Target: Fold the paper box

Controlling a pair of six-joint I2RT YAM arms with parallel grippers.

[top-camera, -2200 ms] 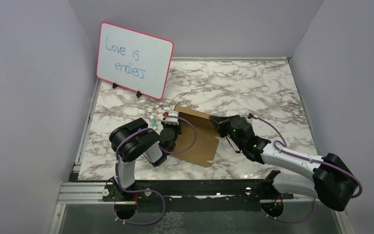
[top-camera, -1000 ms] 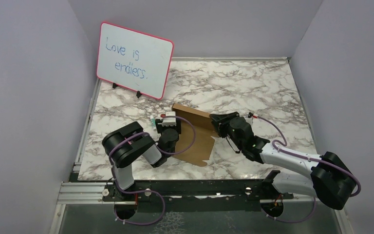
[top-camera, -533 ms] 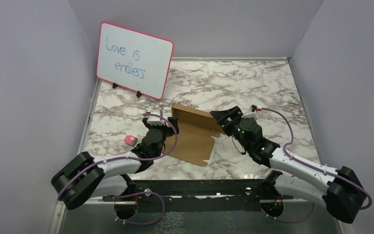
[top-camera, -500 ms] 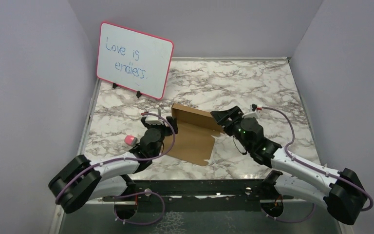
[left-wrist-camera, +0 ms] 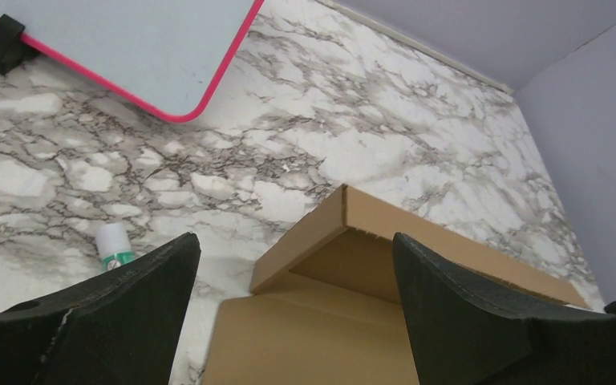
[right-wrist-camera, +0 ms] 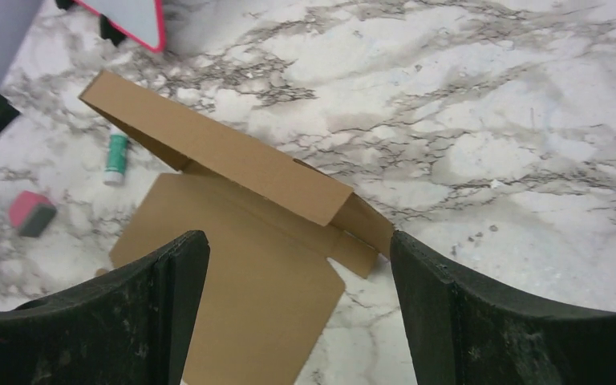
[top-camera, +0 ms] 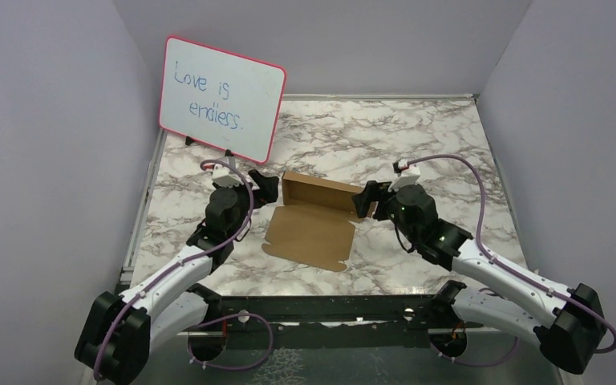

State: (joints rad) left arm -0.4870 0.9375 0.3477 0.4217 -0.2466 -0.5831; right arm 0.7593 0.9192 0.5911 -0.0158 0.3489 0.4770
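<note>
Two open grippers flank the paper box (top-camera: 311, 230), which lies on the marble table (top-camera: 385, 136) near its middle, a little toward the arms. The left gripper (top-camera: 263, 188) hangs just off the box's far left corner, the right gripper (top-camera: 364, 200) just off its far right corner. Neither one touches the cardboard.

In the left wrist view the fingers (left-wrist-camera: 120, 297) stand spread wide with nothing between them – only the box (left-wrist-camera: 353, 273) and the tabletop show in the gap. The right wrist view gives the same picture: its fingers (right-wrist-camera: 465, 313) are wide apart and hold nothing, with the box (right-wrist-camera: 224, 265) lying below and beyond them.

The box is only partly formed. Its large base panel rests flat on the table, with a notched edge on the near side. The long far wall is raised along its crease and leans over the base, and a small end flap juts out at its right end.

A pink-framed whiteboard (top-camera: 221, 99) stands propped at the far left of the table, well apart from the box, with "Love is endless." written on it. A small green-and-white tube (right-wrist-camera: 116, 157) lies on the table left of the box, and a pink eraser (right-wrist-camera: 31, 212) lies nearer the arms, beyond the tube.
</note>
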